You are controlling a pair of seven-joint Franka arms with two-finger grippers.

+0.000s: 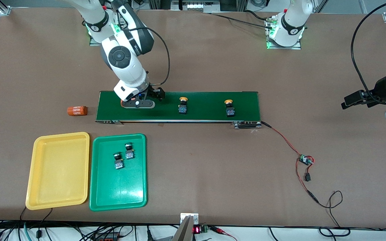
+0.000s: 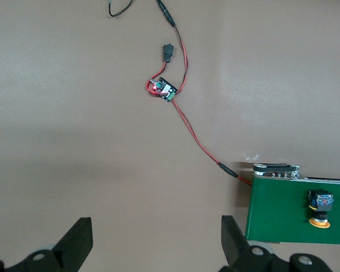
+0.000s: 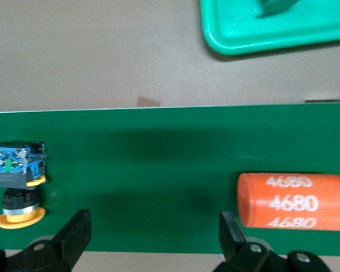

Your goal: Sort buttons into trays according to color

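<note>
With both green buttons (image 1: 124, 156) in the green tray (image 1: 118, 197), the wide-open, empty right gripper (image 1: 138, 102) over the conveyor belt (image 1: 206, 112) should take the nearest yellow button (image 1: 183, 105); the left gripper (image 1: 354, 99), open and empty, waits off the belt's end.

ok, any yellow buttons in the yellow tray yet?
No. In the front view the yellow tray holds nothing; both yellow-capped buttons lie on the conveyor belt.
</note>
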